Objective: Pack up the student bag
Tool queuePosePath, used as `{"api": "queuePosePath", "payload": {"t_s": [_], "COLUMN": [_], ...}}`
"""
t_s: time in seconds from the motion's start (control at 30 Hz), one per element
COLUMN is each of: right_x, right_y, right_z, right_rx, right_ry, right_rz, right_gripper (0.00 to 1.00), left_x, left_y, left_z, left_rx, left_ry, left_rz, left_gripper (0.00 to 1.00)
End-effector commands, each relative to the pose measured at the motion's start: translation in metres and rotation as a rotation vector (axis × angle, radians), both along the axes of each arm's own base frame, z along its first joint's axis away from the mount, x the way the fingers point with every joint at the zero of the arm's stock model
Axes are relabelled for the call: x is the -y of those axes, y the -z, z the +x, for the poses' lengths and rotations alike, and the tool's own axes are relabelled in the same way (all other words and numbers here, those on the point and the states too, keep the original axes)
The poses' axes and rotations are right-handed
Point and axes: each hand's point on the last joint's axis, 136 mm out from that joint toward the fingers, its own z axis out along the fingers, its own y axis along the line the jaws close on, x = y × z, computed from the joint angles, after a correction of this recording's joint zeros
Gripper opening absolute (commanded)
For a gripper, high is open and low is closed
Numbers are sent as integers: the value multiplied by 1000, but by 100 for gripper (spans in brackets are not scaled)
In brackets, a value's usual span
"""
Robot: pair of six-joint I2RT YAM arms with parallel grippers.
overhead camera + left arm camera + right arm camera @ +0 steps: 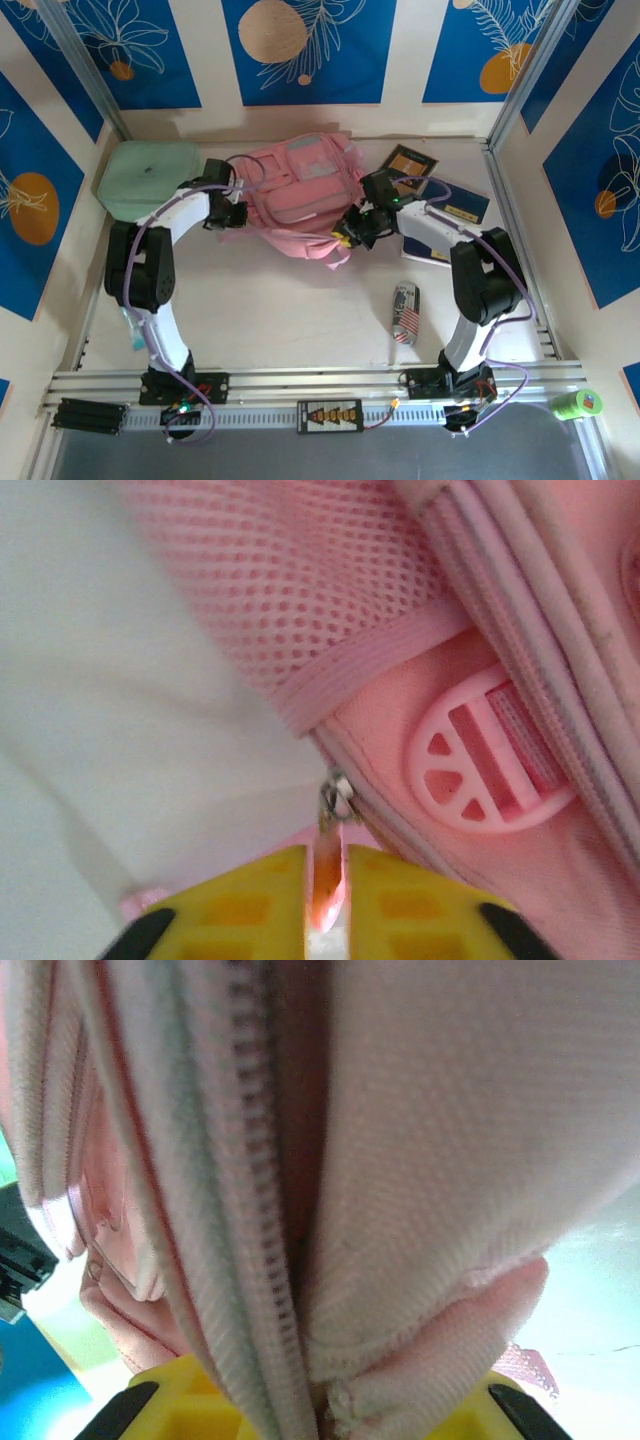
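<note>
1. Nearest the arm bases, at 5 o'clock on the white table (290, 300), a small cylindrical flag-printed can (405, 312) lies on its side, well apart from the work.
2. At 8 o'clock of the student bag (300, 185), a large soft pink fabric backpack, the left gripper (325, 905) has its yellow pads pinched on the small pinkish zip pull tab (325, 875), just below a mesh pocket.
3. At 4 o'clock of the bag, the right gripper (325, 1410) is clamped on a bunched fold of its pink fabric beside a run of zip teeth.
4. The bag itself lies flat at 12 o'clock, toward the far wall.
5. Beyond, a mint green rounded case (150, 175) sits at 10 o'clock and flat dark-covered books (460, 200) at 2 o'clock.
6. This looks like the opening step. The next move calls for opening both grippers and letting go of the bag.
</note>
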Motion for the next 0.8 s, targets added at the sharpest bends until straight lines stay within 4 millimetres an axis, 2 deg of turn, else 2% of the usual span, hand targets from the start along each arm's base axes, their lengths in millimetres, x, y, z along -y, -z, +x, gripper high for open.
{"api": "queuePosePath", "payload": {"t_s": [0.0,0.1,0.13,0.2,0.27,0.37,0.47,0.63,0.77], "right_x": [-47,-75,-82,-90,-94,-86,-55,35,94], "right_y": [-21,-26,-28,-34,-39,-50,-60,-55,-44], "right_z": [-2,-4,-3,0,2,3,9,25,46], "right_rx": [33,55,74,102,116,163,248,328,291], "right_ry": [-112,-182,-199,-219,-234,-241,-214,-80,12], "right_rz": [119,165,172,183,196,189,89,-193,-279], "right_gripper": [20,21,23,31,42,51,58,65,67], "left_x": [-28,-36,-38,-37,-36,-28,-16,7,23], "left_y": [-20,-33,-40,-54,-69,-93,-109,-122,-129], "left_z": [-23,-43,-48,-54,-55,-53,-49,-43,-40], "left_rx": [26,55,72,105,139,192,231,270,304], "left_ry": [-140,-191,-202,-210,-220,-218,-194,-141,-114], "left_rz": [39,36,32,10,-16,-78,-150,-279,-360], "left_gripper": [29,45,48,53,59,65,70,85,93]}}
